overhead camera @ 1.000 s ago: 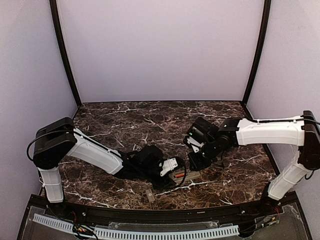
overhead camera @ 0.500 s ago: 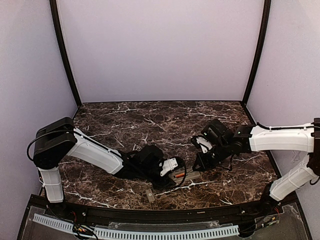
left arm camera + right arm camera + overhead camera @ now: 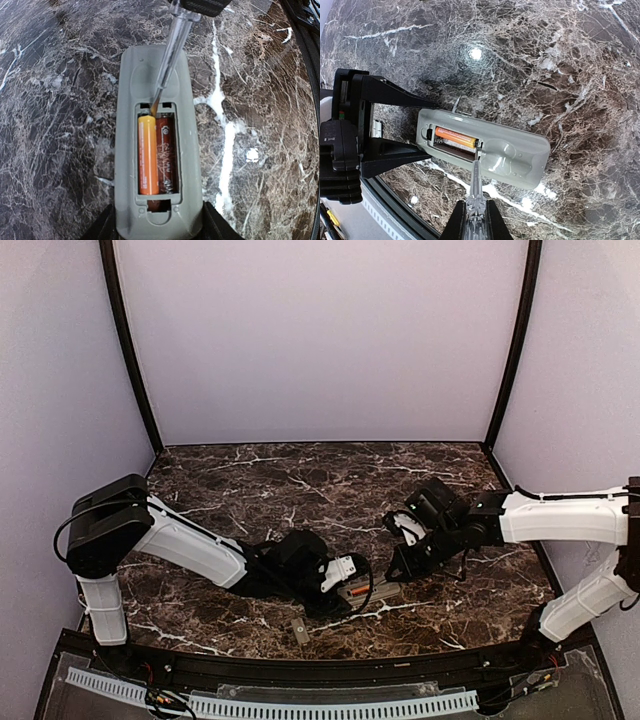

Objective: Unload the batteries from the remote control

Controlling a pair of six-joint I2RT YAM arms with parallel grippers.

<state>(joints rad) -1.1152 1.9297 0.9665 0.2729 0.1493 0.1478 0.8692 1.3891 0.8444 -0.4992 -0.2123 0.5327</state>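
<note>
Remote control [image 3: 137, 70] lies back-up on the counter [image 3: 50, 100], toward the near edge, between the two arms. Cover [image 3: 300, 630] is off and sits on the marble closer to the near edge, apart from the remote. Bay is open with both cells seated side by side: orange battery [image 3: 147, 155], with the dark battery [image 3: 166, 155] touching it. Cover step done, no cell out yet.

Left tool [image 3: 157, 225] is clamped across the bay end of the remote, one finger on each long side. Right tool [image 3: 475, 225] is closed on a small screwdriver [image 3: 172, 47] with a clear shaft. The blade tip sits at the bay's far end wall, right at the end of the orange cell, close to the seam between the two.

Handling, my read:
- **Cells:** light, rigid, smooth and round. They'll roll once free, and they sit too deep to pinch from above.
- **Getting them out:** probably loaded endwise by a contact, so lever one end up first. Once an end is proud, take the cell across its diameter at mid-length.
- **Risks:** the blade can skate off the smooth casing or gouge the plastic wall.
- **Remote:** light hard plastic that would slide on polished marble without the clamp, so the side grip looks like the right hold.
</note>
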